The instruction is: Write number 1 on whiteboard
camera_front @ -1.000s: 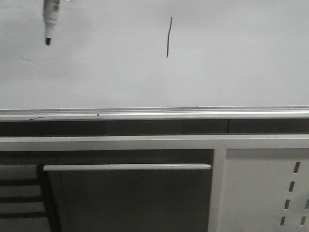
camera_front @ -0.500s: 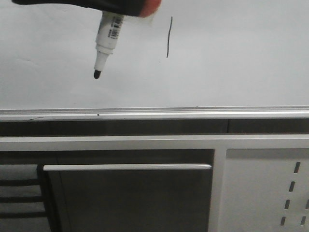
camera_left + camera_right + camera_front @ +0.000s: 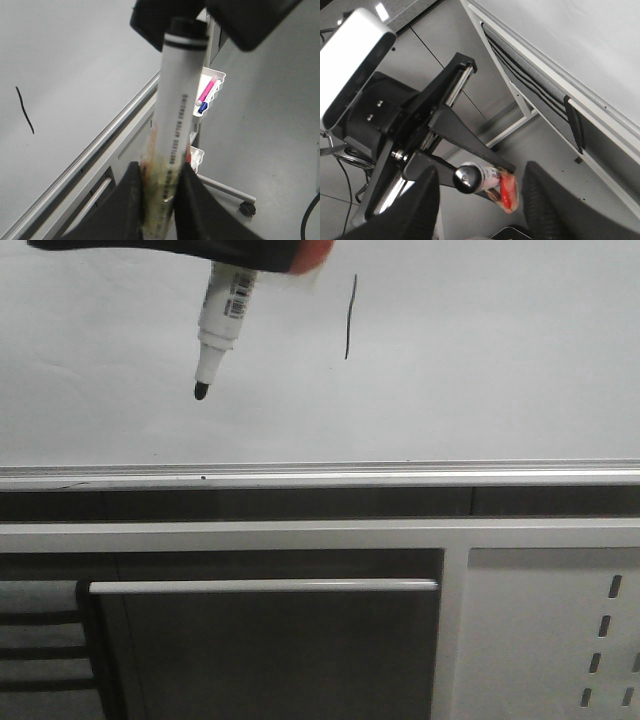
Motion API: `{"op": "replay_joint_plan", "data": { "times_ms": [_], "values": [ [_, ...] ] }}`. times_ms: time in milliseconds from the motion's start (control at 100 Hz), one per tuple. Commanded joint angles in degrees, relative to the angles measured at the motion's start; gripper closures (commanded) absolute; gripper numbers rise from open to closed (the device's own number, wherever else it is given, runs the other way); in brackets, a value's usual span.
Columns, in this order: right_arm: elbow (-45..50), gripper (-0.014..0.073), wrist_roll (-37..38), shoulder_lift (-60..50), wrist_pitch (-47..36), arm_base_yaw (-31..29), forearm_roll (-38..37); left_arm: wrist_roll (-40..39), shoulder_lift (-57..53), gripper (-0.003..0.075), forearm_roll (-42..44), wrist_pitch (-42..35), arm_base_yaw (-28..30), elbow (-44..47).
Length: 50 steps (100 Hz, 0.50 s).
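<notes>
The whiteboard [image 3: 480,380] fills the upper half of the front view. The number 1 [image 3: 349,317] is a thin dark near-vertical stroke on it; it also shows in the left wrist view [image 3: 24,110]. My left gripper [image 3: 250,252] reaches in from the top left and is shut on a white marker [image 3: 222,315]. The marker's black tip points down, left of and lower than the stroke. In the left wrist view the gripper [image 3: 160,172] clamps the marker barrel [image 3: 179,100]. My right gripper [image 3: 481,172] is open and empty, behind the marker's rear end [image 3: 466,179].
A silver rail [image 3: 320,476] runs along the board's lower edge. Below it is a cabinet with a long handle [image 3: 262,586] and a perforated white panel [image 3: 550,630]. A wheeled stand with a basket of pens [image 3: 209,92] stands beside the board.
The marker and my left gripper moved right and down from the top left corner toward the stroke. In the last half second the tip rose only slightly. The stroke is unchanged.
</notes>
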Motion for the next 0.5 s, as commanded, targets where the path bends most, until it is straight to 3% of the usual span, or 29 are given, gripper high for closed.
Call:
{"op": "replay_joint_plan", "data": {
  "times_ms": [0, 110, 390, 490],
  "values": [
    [-1.9, 0.0295, -1.6, -0.8, -1.1, -0.4, 3.9, 0.1, -0.8, 0.0741, -1.7, 0.0, -0.4, -1.9],
    [-1.9, 0.0338, -1.6, -0.8, -1.2, -0.4, 4.1, 0.1, -0.8, 0.0741, -1.7, 0.1, -0.4, -1.9],
    [-1.9, 0.0610, -2.4, -0.8, -0.1, -0.4, 4.1, 0.2, -0.8, 0.0741, -3.7, 0.3, -0.4, -1.9],
    [-1.9, 0.0662, -2.5, -0.8, -0.1, -0.4, 4.1, 0.2, -0.8, 0.0741, -3.8, 0.3, -0.4, -1.9]
  ]
}}
